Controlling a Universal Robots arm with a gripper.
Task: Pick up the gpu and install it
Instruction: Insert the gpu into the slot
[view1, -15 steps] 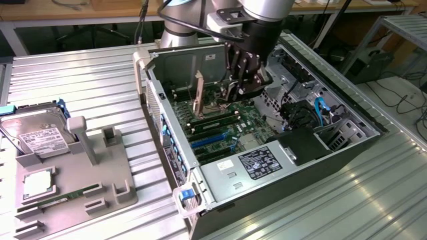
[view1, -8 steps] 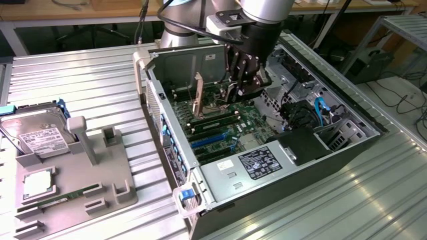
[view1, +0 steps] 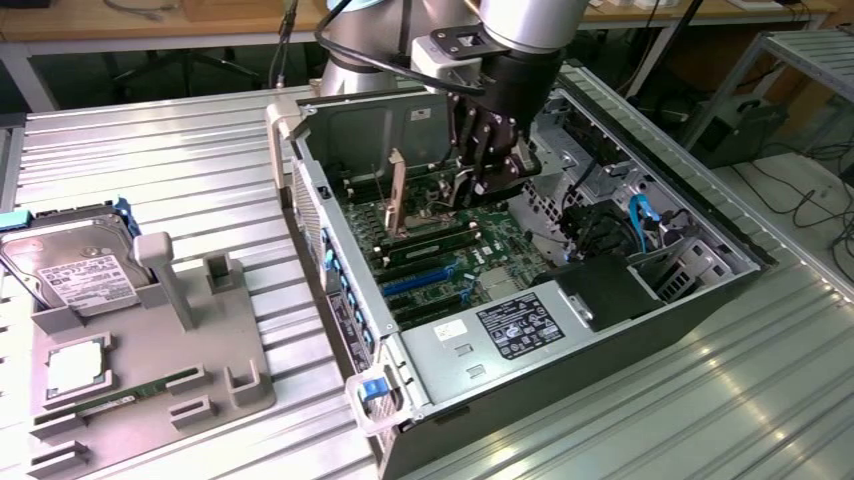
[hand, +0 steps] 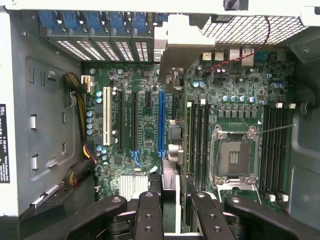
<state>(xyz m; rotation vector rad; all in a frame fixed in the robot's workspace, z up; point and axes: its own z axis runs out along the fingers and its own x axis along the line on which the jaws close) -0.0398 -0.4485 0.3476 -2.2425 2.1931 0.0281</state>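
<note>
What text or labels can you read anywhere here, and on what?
"DELL": white print on a black strip at the edge of the wrist view, on the case wall; the smaller lines under it are too small to read.
Black label on the power supply cover: print too small to read.
White label on the hard drive in the grey holder: blurred, unreadable.
Motherboard markings: too small to read.

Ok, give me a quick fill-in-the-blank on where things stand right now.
1. The gripper is lowered inside the open computer ____.
2. The gpu, seen edge-on, sits between the gripper's ____.
3. On the grey tray outside the case, the hard drive stands at the exterior view's ____ edge.
4. The long expansion slot beside the gpu is coloured ____.

Missing words: case; fingers; left; blue
</note>
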